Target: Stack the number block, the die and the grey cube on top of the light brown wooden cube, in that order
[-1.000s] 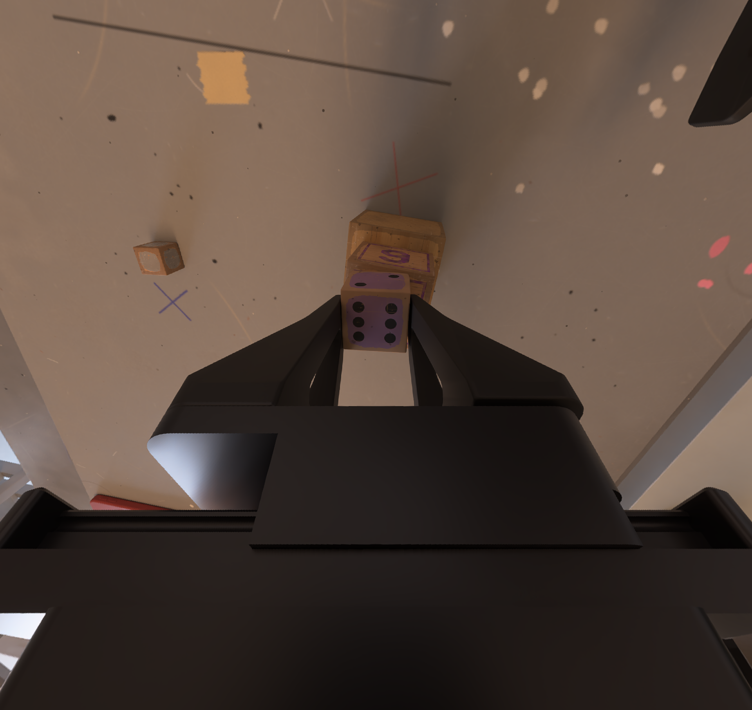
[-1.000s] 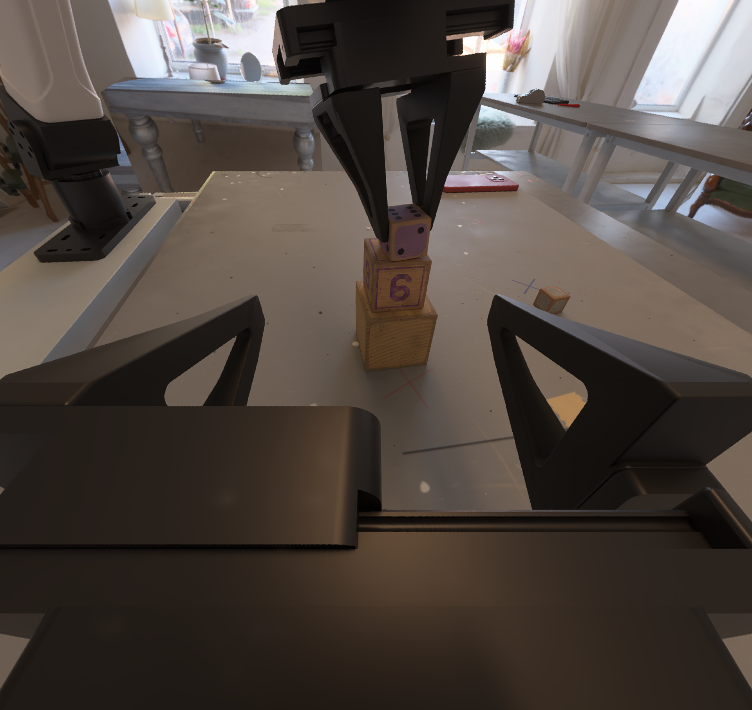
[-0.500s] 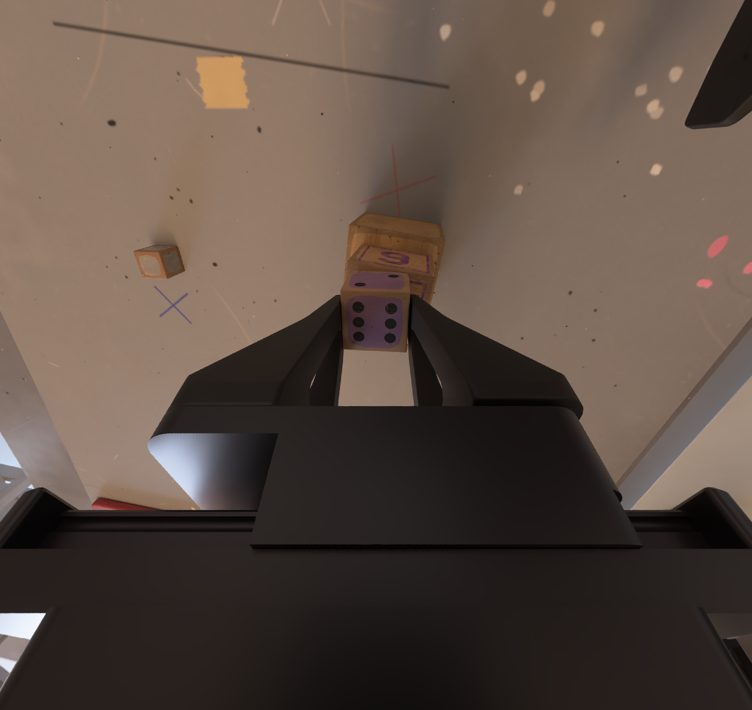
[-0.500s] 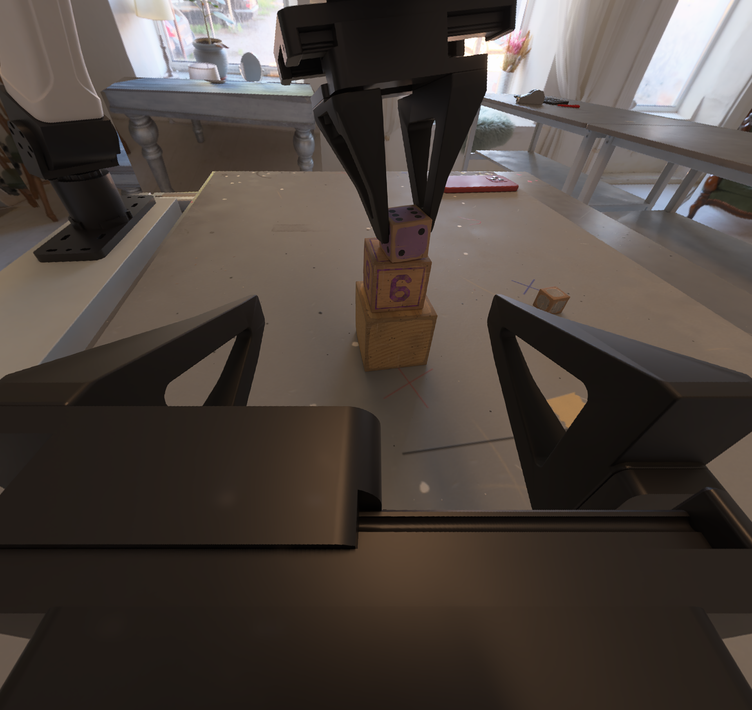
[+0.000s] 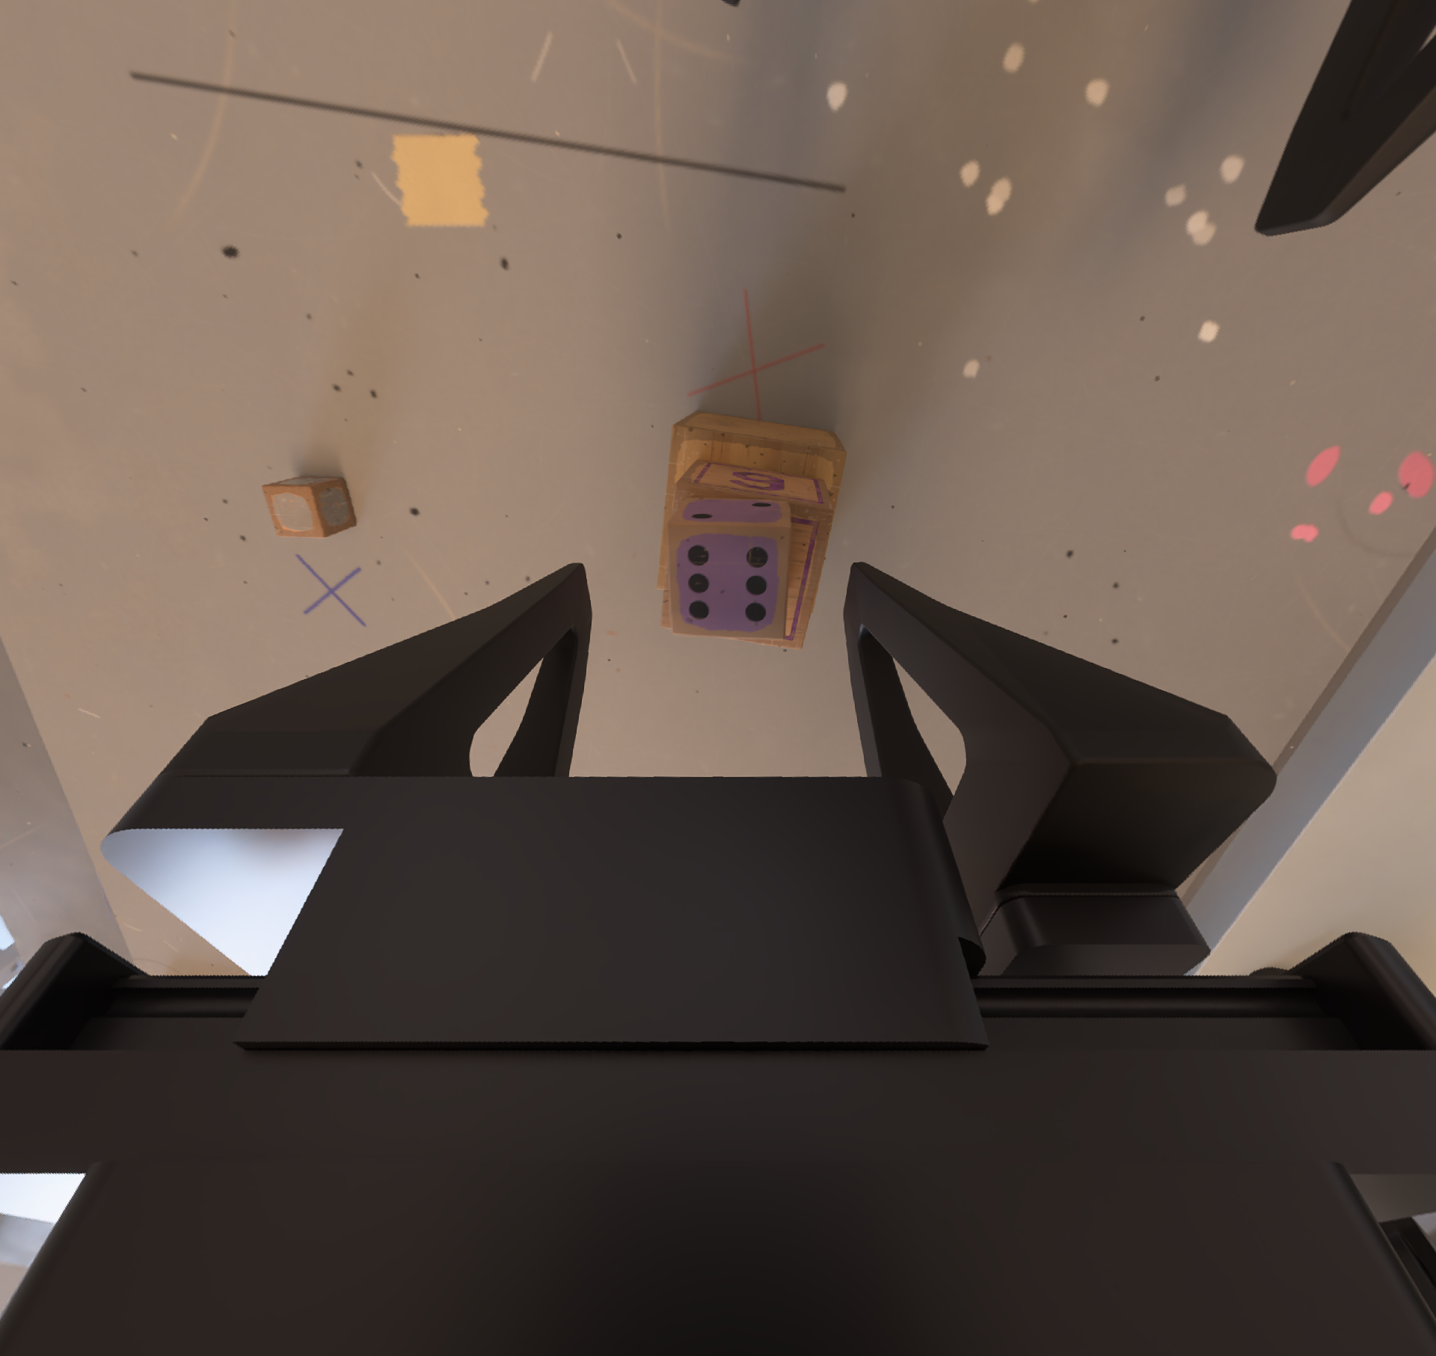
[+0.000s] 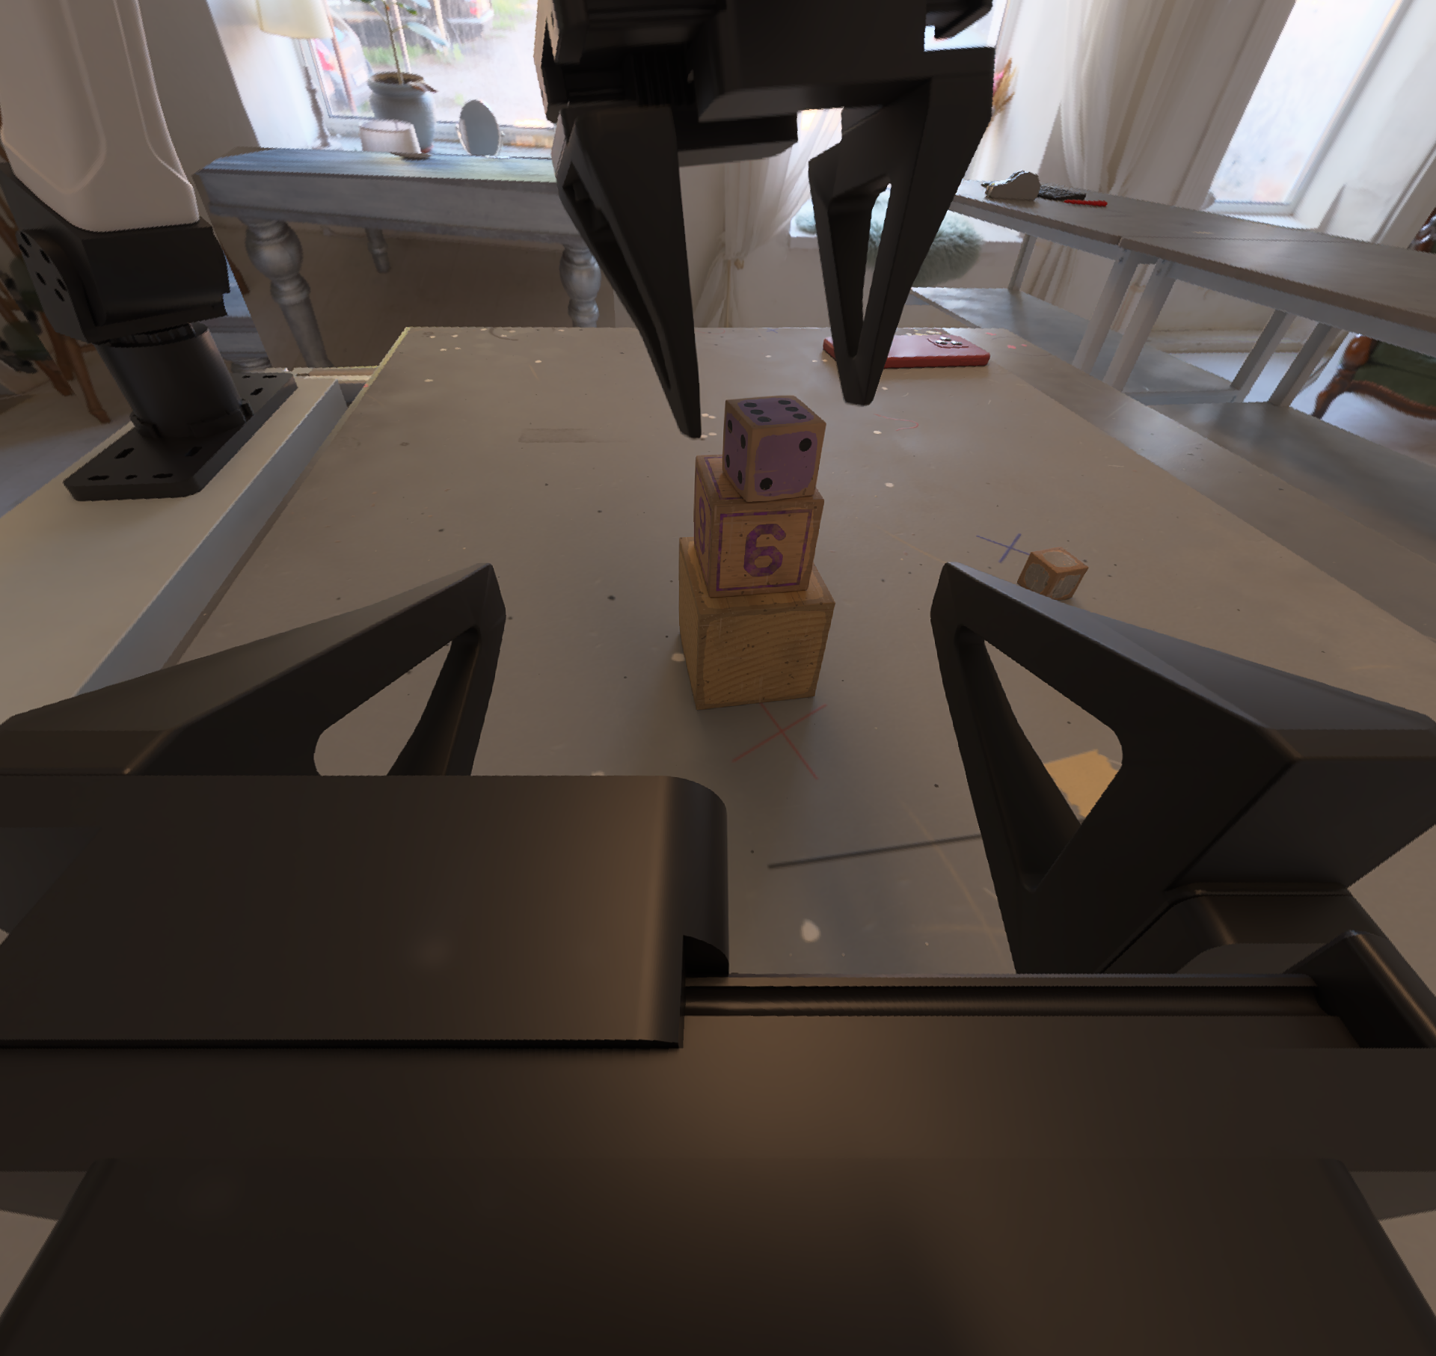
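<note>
1. The die sat on the number block, which sat on the light brown wooden cube; it looked turned a little on the block and set toward one side, not centred.
2. My left hand hung just above the die, spread wide and holding nothing, fingertips level with its top edge and one close to its side.
3. I judged the step in hand to be clearing that hand: lift straight up, no sideways drift, so no fingertip clipped the die.
4. The grey cube lay alone on the surface by a blue cross, well apart from the stack.
5. My right hand waited low in front of the stack, spread and empty.
6. The cube would need a centred, gentle placement; the offset die left little margin.
</note>
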